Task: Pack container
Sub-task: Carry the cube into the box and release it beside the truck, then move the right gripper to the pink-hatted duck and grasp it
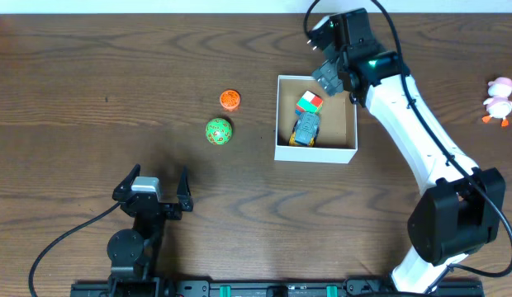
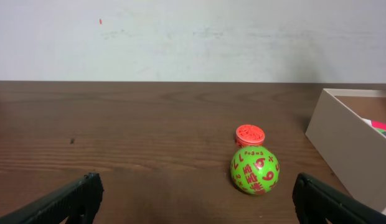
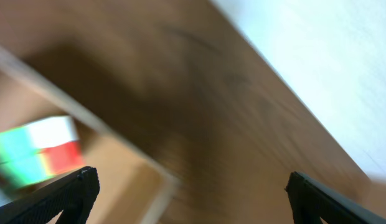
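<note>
The container (image 1: 315,153) is a square white-walled box with a brown inside, right of the table's middle. In it lie a colourful cube (image 1: 309,102) and a blue and yellow toy car (image 1: 305,128). The box's corner shows in the left wrist view (image 2: 348,143), and blurred in the right wrist view (image 3: 118,143) with the cube (image 3: 37,152). A green ball with red numbers (image 1: 218,131) (image 2: 254,170) and a small orange disc (image 1: 229,100) (image 2: 249,134) lie left of the box. My right gripper (image 1: 332,78) (image 3: 190,193) is open and empty above the box's far right corner. My left gripper (image 1: 153,191) (image 2: 193,202) is open and empty near the front edge.
A pink and white duck toy (image 1: 500,100) stands at the far right of the wooden table. The right arm (image 1: 421,140) reaches from the front right across to the box.
</note>
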{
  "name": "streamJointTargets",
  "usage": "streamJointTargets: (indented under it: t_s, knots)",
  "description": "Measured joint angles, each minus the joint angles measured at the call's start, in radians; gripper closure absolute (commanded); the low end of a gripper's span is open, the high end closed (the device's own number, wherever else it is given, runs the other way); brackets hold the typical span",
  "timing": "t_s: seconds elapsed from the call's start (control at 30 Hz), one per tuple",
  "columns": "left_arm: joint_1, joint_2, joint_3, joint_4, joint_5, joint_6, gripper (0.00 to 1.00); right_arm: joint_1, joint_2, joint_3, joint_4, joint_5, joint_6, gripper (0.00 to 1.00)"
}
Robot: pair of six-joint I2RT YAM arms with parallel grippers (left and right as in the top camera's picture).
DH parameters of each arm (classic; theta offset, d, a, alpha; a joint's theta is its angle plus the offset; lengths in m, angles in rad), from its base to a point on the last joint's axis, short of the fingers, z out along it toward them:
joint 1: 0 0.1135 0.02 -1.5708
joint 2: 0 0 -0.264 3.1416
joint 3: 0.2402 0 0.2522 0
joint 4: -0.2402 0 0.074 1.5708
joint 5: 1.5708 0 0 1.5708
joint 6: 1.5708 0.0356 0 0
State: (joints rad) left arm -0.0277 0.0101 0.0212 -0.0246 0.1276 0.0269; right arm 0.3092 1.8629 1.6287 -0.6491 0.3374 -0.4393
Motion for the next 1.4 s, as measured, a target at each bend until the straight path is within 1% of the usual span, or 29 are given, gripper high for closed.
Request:
streamJointTargets:
  t_s: [0.07, 0.13, 0.23, 0.3, 0.4, 0.47, 0.57, 0.63, 0.73, 0.83, 0.97, 1.03, 1.1, 1.23, 1.3, 1.4]
  knots:
    - [0.000, 0.000, 0.000, 0.000, 0.000, 0.000, 0.02, -0.022, -0.006, 0.004, 0.002, 0.093, 0.060, 0.01]
    - [0.000, 0.000, 0.000, 0.000, 0.000, 0.000, 0.02, -0.075, -0.023, 0.006, -0.006, 0.156, 0.130, 0.01]
    - [0.000, 0.000, 0.000, 0.000, 0.000, 0.000, 0.02, -0.218, -0.051, 0.016, -0.055, 0.163, 0.226, 0.01]
    - [0.000, 0.000, 0.000, 0.000, 0.000, 0.000, 0.02, -0.343, -0.060, 0.026, -0.113, 0.105, 0.267, 0.01]
    - [0.000, 0.000, 0.000, 0.000, 0.000, 0.000, 0.02, -0.559, -0.061, 0.031, -0.227, -0.045, 0.303, 0.01]
    - [0.000, 0.000, 0.000, 0.000, 0.000, 0.000, 0.02, -0.678, -0.061, 0.031, -0.267, -0.141, 0.317, 0.01]
    - [0.000, 0.000, 0.000, 0.000, 0.000, 0.000, 0.02, -0.806, -0.061, 0.031, -0.275, -0.257, 0.328, 0.01]
    - [0.000, 0.000, 0.000, 0.000, 0.000, 0.000, 0.02, -0.854, -0.061, 0.031, -0.275, -0.298, 0.328, 0.01]
    - [0.000, 0.000, 0.000, 0.000, 0.000, 0.000, 0.02, -0.893, -0.061, 0.031, -0.257, -0.347, 0.327, 0.01]
    - [0.000, 0.000, 0.000, 0.000, 0.000, 0.000, 0.02, -0.901, -0.053, 0.033, -0.238, -0.386, 0.323, 0.01]
    - [0.000, 0.000, 0.000, 0.000, 0.000, 0.000, 0.02, -0.892, 0.029, 0.104, -0.292, -0.417, 0.301, 0.01]
    - [0.000, 0.000, 0.000, 0.000, 0.000, 0.000, 0.02, -0.881, 0.121, 0.208, -0.359, -0.421, 0.288, 0.01]
    - [0.000, 0.000, 0.000, 0.000, 0.000, 0.000, 0.02, -0.867, 0.237, 0.364, -0.460, -0.409, 0.276, 0.01]
    - [0.000, 0.000, 0.000, 0.000, 0.000, 0.000, 0.02, -0.847, 0.416, 0.642, -0.575, -0.378, 0.260, 0.01]
    - [0.000, 0.000, 0.000, 0.000, 0.000, 0.000, 0.02, -0.846, 0.468, 0.735, -0.590, -0.370, 0.254, 0.01]
    - [0.000, 0.000, 0.000, 0.000, 0.000, 0.000, 0.02, -0.848, 0.505, 0.796, -0.588, -0.345, 0.239, 0.01]
